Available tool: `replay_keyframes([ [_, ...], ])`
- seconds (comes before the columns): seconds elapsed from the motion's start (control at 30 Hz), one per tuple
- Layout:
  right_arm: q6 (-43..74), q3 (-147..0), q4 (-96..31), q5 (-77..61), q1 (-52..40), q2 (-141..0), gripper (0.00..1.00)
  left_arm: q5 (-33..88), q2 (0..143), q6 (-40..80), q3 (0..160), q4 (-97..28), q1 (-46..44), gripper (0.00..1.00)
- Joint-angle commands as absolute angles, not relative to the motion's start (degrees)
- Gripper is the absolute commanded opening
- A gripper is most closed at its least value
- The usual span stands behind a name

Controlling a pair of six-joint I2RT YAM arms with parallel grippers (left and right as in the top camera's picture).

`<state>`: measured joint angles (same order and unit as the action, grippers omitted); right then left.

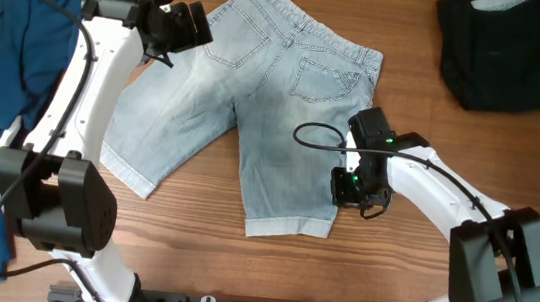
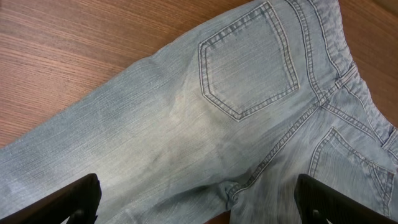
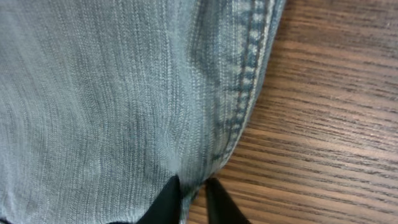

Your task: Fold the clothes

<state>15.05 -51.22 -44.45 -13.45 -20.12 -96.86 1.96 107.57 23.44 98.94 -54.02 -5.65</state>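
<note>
Two arms: left pincer (image 2: 199, 200) spread wide over denim shorts (image 1: 254, 109) at ten o'clock; right pincer (image 3: 193, 198) pinching their four o'clock edge.

The left arm stretches far forward, and the left claw (image 2: 199, 198) hangs with its fingers spread wide. The right arm bends inward and low. The right claw (image 3: 191, 200) is pinched tight on the shorts (image 3: 93, 93) at their edge.

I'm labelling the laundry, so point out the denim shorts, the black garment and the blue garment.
denim shorts (image 1: 253, 119), overhead view, seat.
black garment (image 1: 507, 50), overhead view, middle.
blue garment (image 1: 13, 64), overhead view, blue panel.
</note>
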Motion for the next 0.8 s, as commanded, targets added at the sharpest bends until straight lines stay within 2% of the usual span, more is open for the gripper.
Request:
replay_keyframes([
  [0.0, 15.18, -50.98, -44.27, -14.55, -20.29, -97.93, 0.04, 1.41, 107.68, 23.16, 99.02, -54.11, -5.67, 1.00],
  [0.23, 14.96, -51.07, -46.78, -16.97, -20.40, -97.78, 0.05, 1.39, 107.68, 23.16, 99.02, -54.08, -5.65, 1.00],
  [0.4, 11.70, -51.79, -59.11, -25.78, -20.47, -93.67, 0.04, 1.41, 107.68, 23.16, 99.02, -54.08, -5.67, 1.00],
  [0.53, 11.99, -51.79, -65.23, -27.05, -23.14, -87.46, 0.04, 1.39, 107.68, 23.14, 99.02, -54.08, -5.65, 1.00],
  [0.57, 12.27, -51.79, -65.41, -27.09, -23.75, -86.11, 0.09, 1.39, 107.68, 23.14, 99.02, -54.08, -5.65, 1.00],
  [0.6, 12.88, -51.83, -65.21, -27.05, -24.16, -84.82, 0.23, 1.39, 107.68, 23.14, 99.02, -54.08, -5.65, 1.00],
  [0.63, 13.69, -52.01, -64.79, -26.61, -24.21, -83.66, 0.51, 1.39, 107.68, 23.14, 99.02, -54.08, -5.65, 1.00],
  [0.7, 14.00, -53.34, -62.87, -24.84, -23.57, -82.06, 0.79, 1.39, 107.68, 23.14, 99.02, -54.11, -5.67, 1.00],
  [0.77, 14.20, -56.10, -61.10, -21.34, -22.55, -81.84, 0.85, 1.39, 107.68, 23.14, 99.02, -54.11, -5.65, 1.00],
])
